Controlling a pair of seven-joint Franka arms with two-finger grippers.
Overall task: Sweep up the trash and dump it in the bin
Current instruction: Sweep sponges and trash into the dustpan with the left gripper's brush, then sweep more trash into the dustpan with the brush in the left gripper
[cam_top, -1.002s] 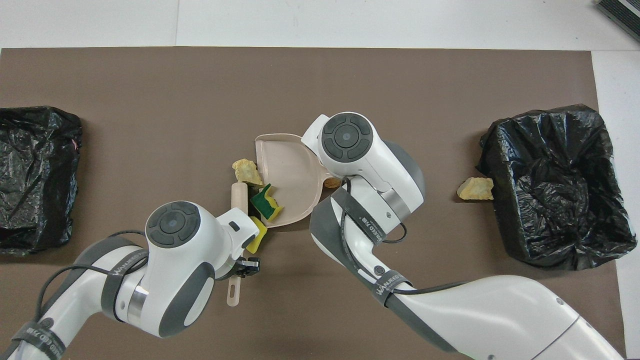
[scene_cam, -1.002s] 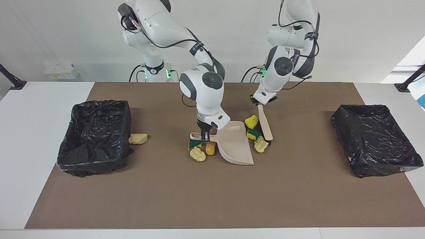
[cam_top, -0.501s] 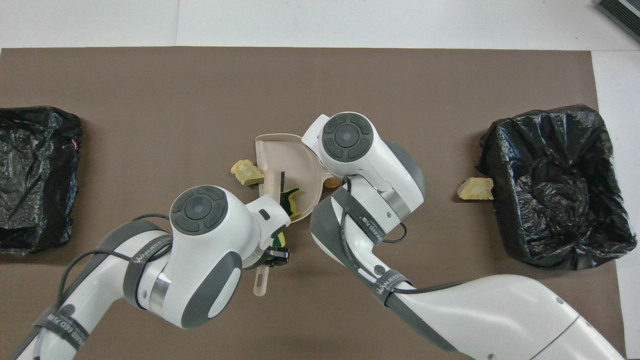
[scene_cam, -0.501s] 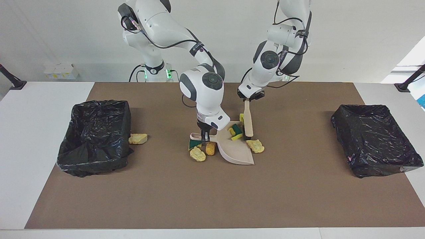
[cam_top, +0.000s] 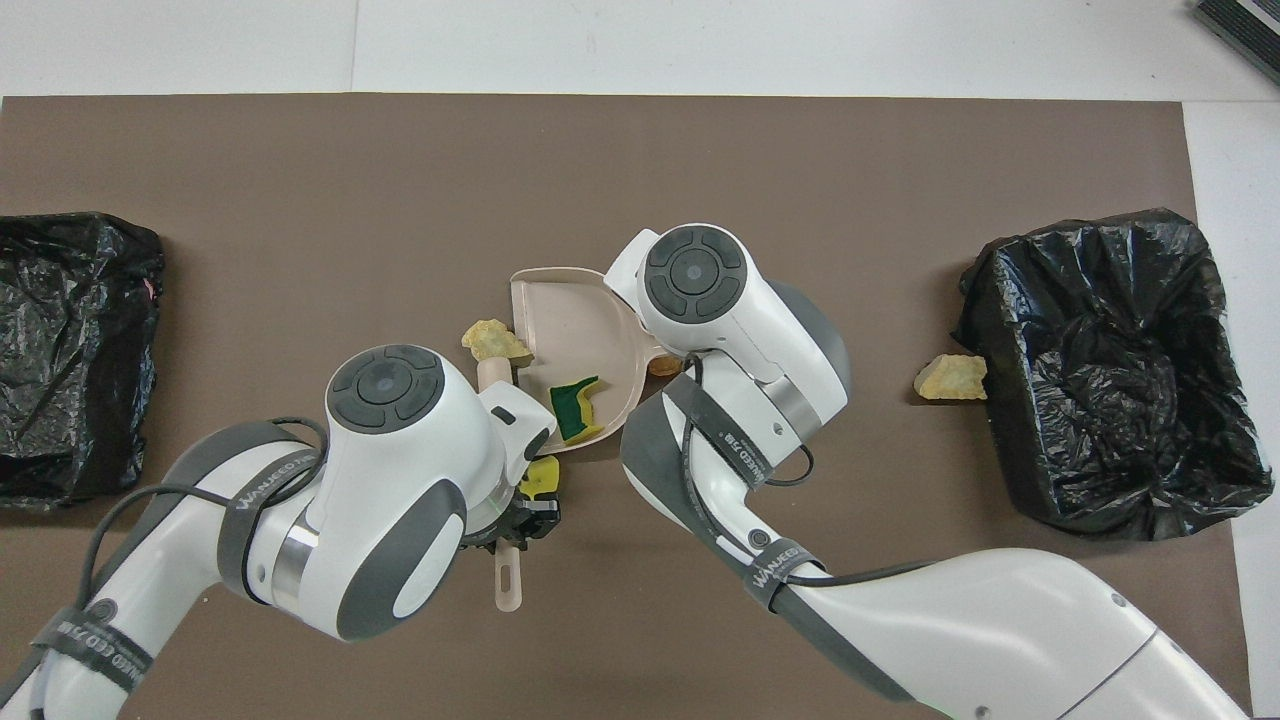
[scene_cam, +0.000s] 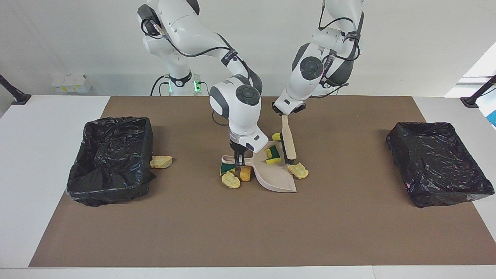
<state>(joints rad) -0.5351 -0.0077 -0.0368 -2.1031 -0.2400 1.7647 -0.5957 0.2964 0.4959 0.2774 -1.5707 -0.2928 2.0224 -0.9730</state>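
Observation:
My right gripper [scene_cam: 237, 155] is shut on the handle of the beige dustpan [scene_cam: 276, 178], which rests on the mat. My left gripper [scene_cam: 286, 114] is shut on the wooden brush [scene_cam: 289, 147], whose head stands at the pan's open side. A yellow-and-green trash chunk [scene_cam: 273, 155] lies in the pan [cam_top: 565, 315]. A pale chunk [scene_cam: 298, 170] sits just outside the pan's edge, and a yellow one [scene_cam: 276, 136] lies nearer to the robots. Three more chunks [scene_cam: 231, 180] cluster by the pan's handle. Another pale chunk [scene_cam: 161, 161] lies against a bin.
A black-lined bin [scene_cam: 110, 159] stands at the right arm's end of the brown mat and another [scene_cam: 438, 162] at the left arm's end. In the overhead view the right wrist [cam_top: 700, 280] covers the pan's handle.
The left arm swept the brush toward the dustpan and pushed the yellow-and-green chunk into it. The pale chunk slid along but stayed outside. The right arm and pan held still.

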